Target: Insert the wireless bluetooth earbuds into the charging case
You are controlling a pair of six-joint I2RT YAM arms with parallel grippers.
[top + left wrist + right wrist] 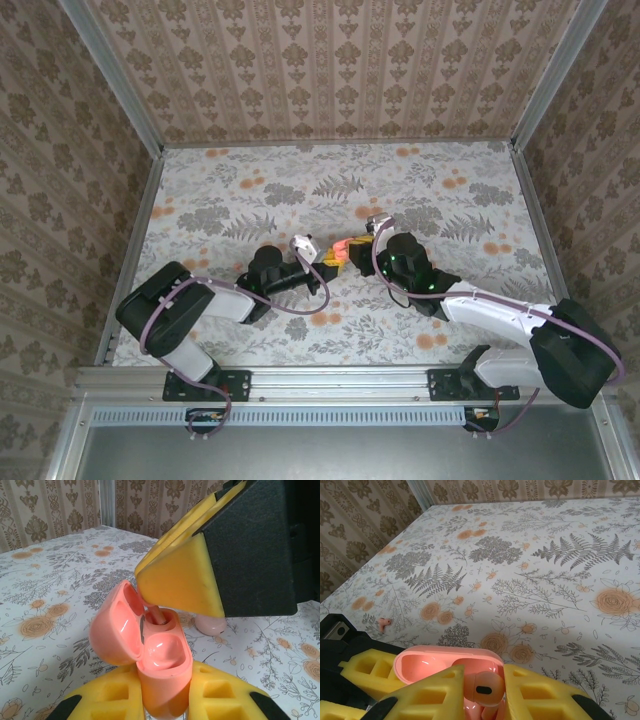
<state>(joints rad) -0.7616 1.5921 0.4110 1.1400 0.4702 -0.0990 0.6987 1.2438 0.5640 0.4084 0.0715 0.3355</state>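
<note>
**Left jaws.** Closed on the charging case [165, 662], gripping its lower body between yellow foam pads [107, 697]. I read this as a fixture hold. The case stands upright with its lid hinged back, so the wells face up and the body cannot slide under a push from above.

**Right jaws.** Closed narrow on one earbud [487, 690], pinched between their own yellow pads [432, 692]. In the left wrist view the bud's stem points down at the mouth of the far well. I cannot tell whether it has seated. The near well looks empty and glossy.

**Second earbud** [382, 624]. It lies loose on the worktop [545, 555], well apart from the case. My judgement is that one bud is at the case and one is yet to be fetched.

**Surface.** The worktop carries a flat print of grey ferns and orange flowers, with no wrinkles near the work. The orange blooms are close in tone to the buds, which could make the loose one harder to spot.

**Room.** Patterned wallpaper panels [330, 70] stand on three sides, with metal posts [112, 85] at the corners. A metal rail [330, 382] along the near edge carries both arm bases.
</note>
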